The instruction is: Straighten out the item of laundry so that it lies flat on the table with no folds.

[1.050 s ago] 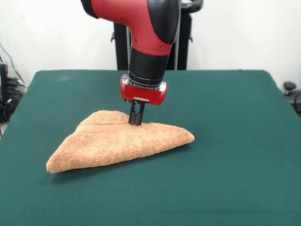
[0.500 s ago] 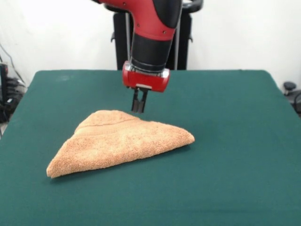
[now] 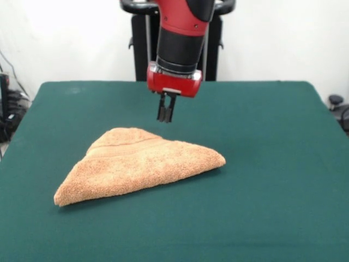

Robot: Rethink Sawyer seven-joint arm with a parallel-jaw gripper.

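The item of laundry is an orange-tan terry towel folded over into a thick triangle, lying left of the middle of the dark green table. One point of it reaches toward the near left and another toward the right. My gripper hangs above the towel's far edge, clear of the cloth. Its two dark fingers point straight down, close together, with nothing between them.
The table's far edge runs just behind the gripper. Cables and dark equipment sit off the table's left side, and a small dark object sits off its right side.
The gripper has risen from the towel's far edge and drifted slightly right and away, empty. The towel has stayed where it was, still folded.
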